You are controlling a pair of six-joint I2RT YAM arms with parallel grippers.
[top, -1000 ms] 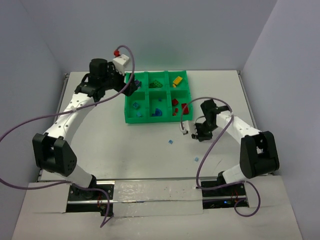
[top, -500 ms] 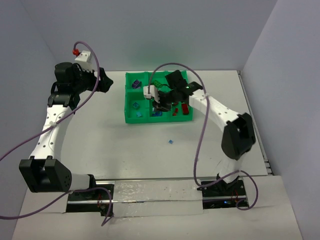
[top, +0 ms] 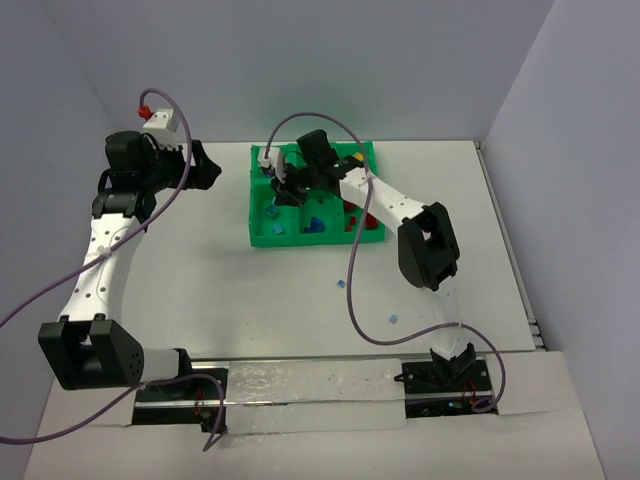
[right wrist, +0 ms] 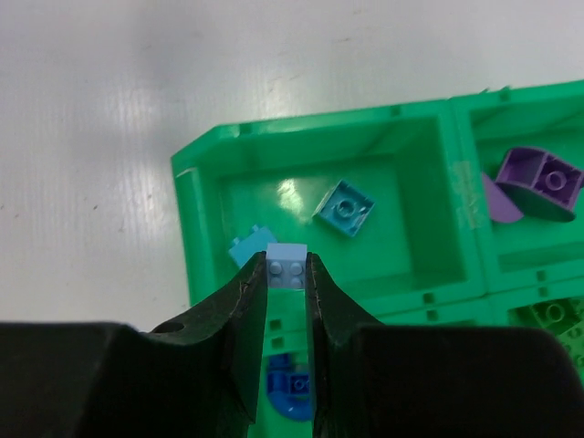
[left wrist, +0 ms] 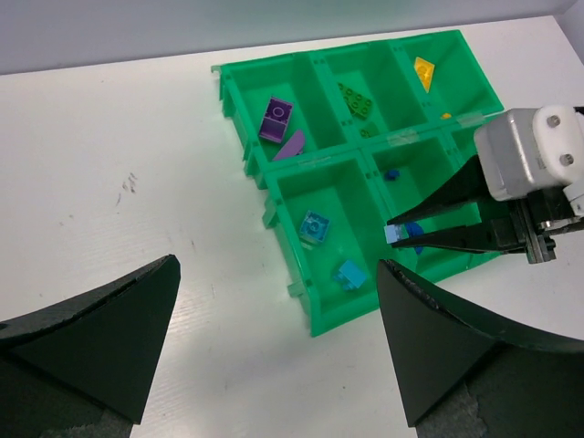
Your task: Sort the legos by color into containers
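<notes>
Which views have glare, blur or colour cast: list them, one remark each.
Right wrist: glare patch on the tray floor; right claw, pinching a light blue brick, dark and soft-edged. Left wrist: even light, tray sharp, left claw near-black. Top external: blue-grey cast on the back wall.

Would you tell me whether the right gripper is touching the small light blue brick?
Touching. The right wrist view shows the light blue brick clamped in the right gripper, pressed on both sides with no gap.

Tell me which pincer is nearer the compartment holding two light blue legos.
Right. The right pincer hangs over the edge of that compartment; the left pincer sits left of the tray.
</notes>
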